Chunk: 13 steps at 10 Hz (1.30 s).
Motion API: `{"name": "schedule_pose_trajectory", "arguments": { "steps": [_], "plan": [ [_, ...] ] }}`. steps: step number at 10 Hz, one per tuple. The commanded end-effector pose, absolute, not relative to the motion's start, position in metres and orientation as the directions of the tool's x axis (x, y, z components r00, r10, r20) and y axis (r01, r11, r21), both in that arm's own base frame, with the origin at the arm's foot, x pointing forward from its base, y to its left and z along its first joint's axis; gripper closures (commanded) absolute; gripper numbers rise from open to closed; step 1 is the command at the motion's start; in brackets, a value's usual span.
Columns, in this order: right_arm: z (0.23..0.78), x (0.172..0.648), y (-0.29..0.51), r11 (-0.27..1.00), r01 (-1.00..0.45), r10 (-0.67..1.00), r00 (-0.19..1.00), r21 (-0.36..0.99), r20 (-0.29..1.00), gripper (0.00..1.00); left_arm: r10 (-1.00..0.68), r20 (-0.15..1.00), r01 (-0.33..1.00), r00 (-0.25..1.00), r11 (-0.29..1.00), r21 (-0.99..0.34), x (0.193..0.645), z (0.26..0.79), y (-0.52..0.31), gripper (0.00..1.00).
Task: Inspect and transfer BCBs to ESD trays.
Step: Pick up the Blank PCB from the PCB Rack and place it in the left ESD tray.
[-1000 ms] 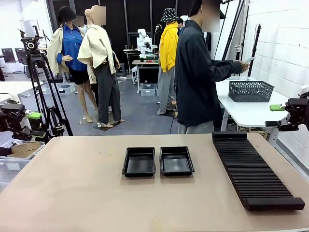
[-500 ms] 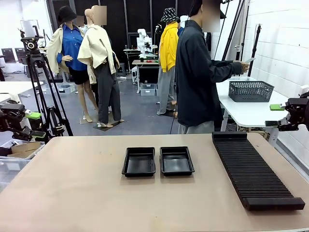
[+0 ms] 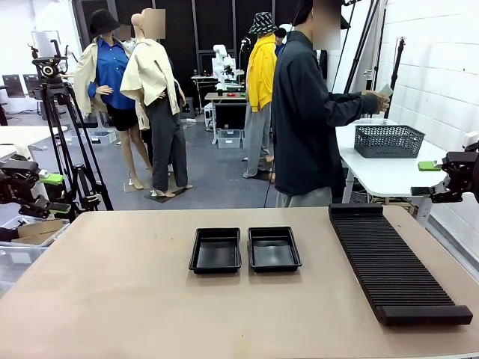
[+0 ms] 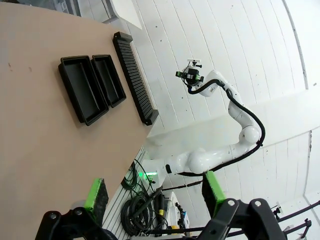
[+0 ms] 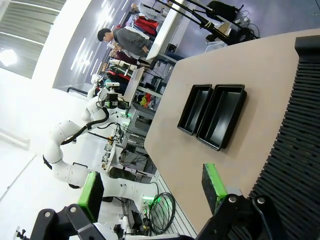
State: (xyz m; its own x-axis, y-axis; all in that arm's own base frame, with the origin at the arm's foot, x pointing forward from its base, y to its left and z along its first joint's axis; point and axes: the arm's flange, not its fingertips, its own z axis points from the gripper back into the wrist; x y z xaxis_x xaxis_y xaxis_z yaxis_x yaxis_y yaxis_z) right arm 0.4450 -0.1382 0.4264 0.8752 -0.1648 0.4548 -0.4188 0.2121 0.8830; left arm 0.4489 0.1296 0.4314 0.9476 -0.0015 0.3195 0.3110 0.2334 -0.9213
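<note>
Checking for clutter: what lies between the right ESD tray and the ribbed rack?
Nothing: the table between the right ESD tray and the ribbed rack is bare, as the front view shows.

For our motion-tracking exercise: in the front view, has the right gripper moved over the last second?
No. The right gripper sits where it was, open, beyond the black slotted rack's far right corner and below the grey mesh basket.

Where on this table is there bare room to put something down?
The tan tabletop is bare left of the two shallow black plastic trays and all along the near edge. The long black ribbed rack crowds the right side.
</note>
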Motion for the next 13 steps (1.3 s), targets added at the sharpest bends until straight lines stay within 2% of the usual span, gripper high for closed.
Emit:
{"name": "schedule_pose_trajectory", "arguments": {
  "steps": [1,13],
  "plan": [
    [0.427,0.444,-0.1379,0.217,-0.422,-0.156,0.875,0.88,0.458,0.0,0.008,0.322,0.311,0.947,0.239,-0.92,0.4492,0.4311,0.1305,0.0],
    [0.427,0.444,-0.1379,0.217,-0.422,-0.156,0.875,0.88,0.458,0.0,0.008,0.322,0.311,0.947,0.239,-0.92,0.4492,0.4311,0.1305,0.0]
  ]
}}
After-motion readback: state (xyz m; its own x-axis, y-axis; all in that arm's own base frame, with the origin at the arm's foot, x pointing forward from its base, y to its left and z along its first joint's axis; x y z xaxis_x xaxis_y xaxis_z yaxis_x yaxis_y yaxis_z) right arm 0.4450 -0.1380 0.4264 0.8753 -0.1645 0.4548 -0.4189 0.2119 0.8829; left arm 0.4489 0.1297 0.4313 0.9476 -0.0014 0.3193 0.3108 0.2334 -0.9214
